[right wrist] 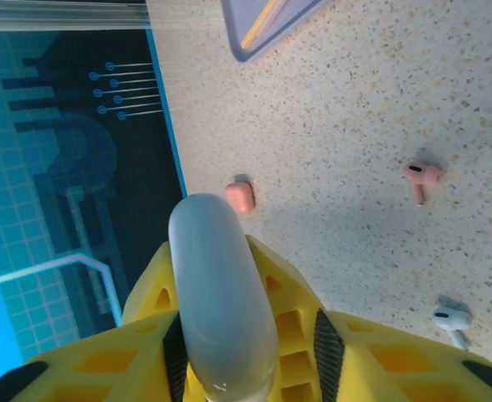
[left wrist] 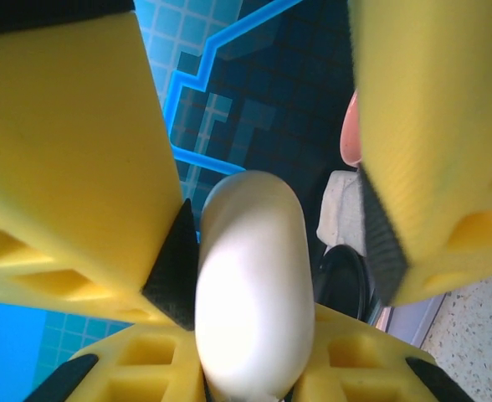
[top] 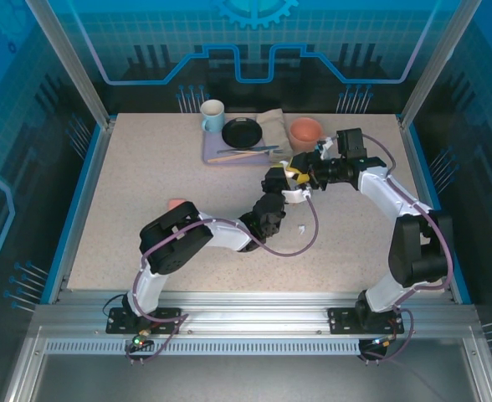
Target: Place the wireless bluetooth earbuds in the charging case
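One smooth white rounded charging case (left wrist: 250, 293), glossy, pill-shaped

Both arms reach inward, grippers meeting mid-table.
The left gripper (top: 289, 186) and right gripper (top: 306, 174) sit nose to nose, the left clamped on a white case (left wrist: 250, 285), the right closing on it.

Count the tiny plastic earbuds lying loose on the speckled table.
2: a pink plastic earbud and a white plastic earbud, lying apart on the table, seen from the right wrist. Others may be hidden behind the arms.
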Tool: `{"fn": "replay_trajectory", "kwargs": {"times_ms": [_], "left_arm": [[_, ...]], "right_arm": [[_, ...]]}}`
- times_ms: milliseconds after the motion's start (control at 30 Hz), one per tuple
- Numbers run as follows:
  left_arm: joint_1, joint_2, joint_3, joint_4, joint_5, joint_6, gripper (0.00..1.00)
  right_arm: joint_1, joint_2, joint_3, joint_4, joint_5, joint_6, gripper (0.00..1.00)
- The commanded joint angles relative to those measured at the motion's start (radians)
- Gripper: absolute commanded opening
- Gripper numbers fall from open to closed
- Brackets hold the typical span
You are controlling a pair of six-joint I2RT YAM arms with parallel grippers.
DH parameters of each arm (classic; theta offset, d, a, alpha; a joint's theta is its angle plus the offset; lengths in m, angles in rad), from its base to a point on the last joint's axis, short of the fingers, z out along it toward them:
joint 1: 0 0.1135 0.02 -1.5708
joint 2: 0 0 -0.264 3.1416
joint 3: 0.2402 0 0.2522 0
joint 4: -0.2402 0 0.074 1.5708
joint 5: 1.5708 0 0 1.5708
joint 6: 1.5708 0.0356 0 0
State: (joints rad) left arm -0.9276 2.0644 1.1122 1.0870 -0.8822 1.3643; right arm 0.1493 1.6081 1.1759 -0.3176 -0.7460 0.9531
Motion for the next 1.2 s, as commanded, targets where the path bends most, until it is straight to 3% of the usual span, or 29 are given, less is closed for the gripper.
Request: {"fn": "replay_trajectory", "kwargs": {"times_ms": [0,167,400,533,633,733,800,867,933,1100,1167], "left_arm": [[-0.003,0.013,0.054,0.054,-0.003,-0.004,0.0],[-0.005,0.019,0.067,0.039,0.002,-0.005,0.0],[-0.008,0.029,0.088,0.024,0.002,-0.009,0.01],[-0.008,0.022,0.091,0.025,-0.007,-0.03,0.43],[-0.009,-0.029,0.077,-0.005,-0.025,-0.129,0.7],[-0.004,-0.132,0.045,-0.103,-0.032,-0.293,0.86],[0.007,-0.197,0.038,-0.172,-0.054,-0.404,0.89],[0.03,-0.278,0.044,-0.304,-0.079,-0.592,0.95],[0.064,-0.366,0.068,-0.539,-0.079,-0.831,0.98],[0.193,-0.572,0.156,-1.089,0.048,-1.436,0.99],[0.29,-0.619,0.22,-1.316,0.231,-1.67,0.99]], "right_arm": [[-0.011,-0.01,-0.025,0.029,-0.053,0.044,0.41],[-0.01,-0.019,-0.027,0.051,-0.069,0.064,0.25],[-0.013,-0.021,-0.022,0.078,-0.074,0.102,0.13],[-0.011,-0.017,-0.009,0.092,-0.046,0.122,0.11],[-0.015,-0.005,0.013,0.098,-0.015,0.135,0.09],[-0.018,0.018,0.054,0.099,0.014,0.139,0.07],[-0.018,0.036,0.085,0.091,0.032,0.136,0.07],[-0.018,0.054,0.118,0.086,0.046,0.132,0.06],[-0.016,0.068,0.137,0.093,0.057,0.127,0.05],[-0.005,0.075,0.163,0.104,0.076,0.083,0.06],[0.012,0.066,0.164,0.111,0.087,0.037,0.06]]}}
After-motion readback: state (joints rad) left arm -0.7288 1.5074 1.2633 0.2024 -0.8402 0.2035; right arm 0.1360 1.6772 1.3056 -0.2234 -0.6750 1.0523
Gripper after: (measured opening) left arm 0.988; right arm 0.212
